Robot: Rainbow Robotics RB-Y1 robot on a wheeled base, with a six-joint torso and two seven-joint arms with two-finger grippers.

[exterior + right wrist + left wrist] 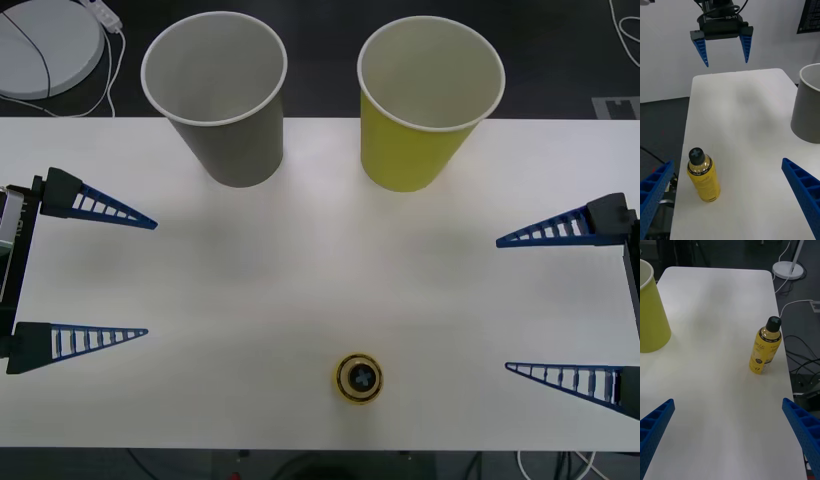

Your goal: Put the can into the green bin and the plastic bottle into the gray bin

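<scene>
My left end effector (145,276) and right end effector (502,304) wait wide open, holding nothing. The plastic bottle (359,378) stands between them, nearer my right. The gray bin (216,95) and green bin (428,102) stand ahead, ready.

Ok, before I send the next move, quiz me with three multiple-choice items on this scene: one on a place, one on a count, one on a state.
1. Where does the plastic bottle stand?
A. near the table's front edge
B. inside the gray bin
C. between the two bins

2. How many bins are on the table?
A. one
B. two
C. three

3. How are the two grippers?
A. both shut on the bottle
B. left open, right shut
C. both open, holding nothing

Answers:
1 A: it stands upright, far from the gray bin and green bin.
2 B: one gray, one green.
3 C: left gripper and right gripper have spread fingers.
</scene>
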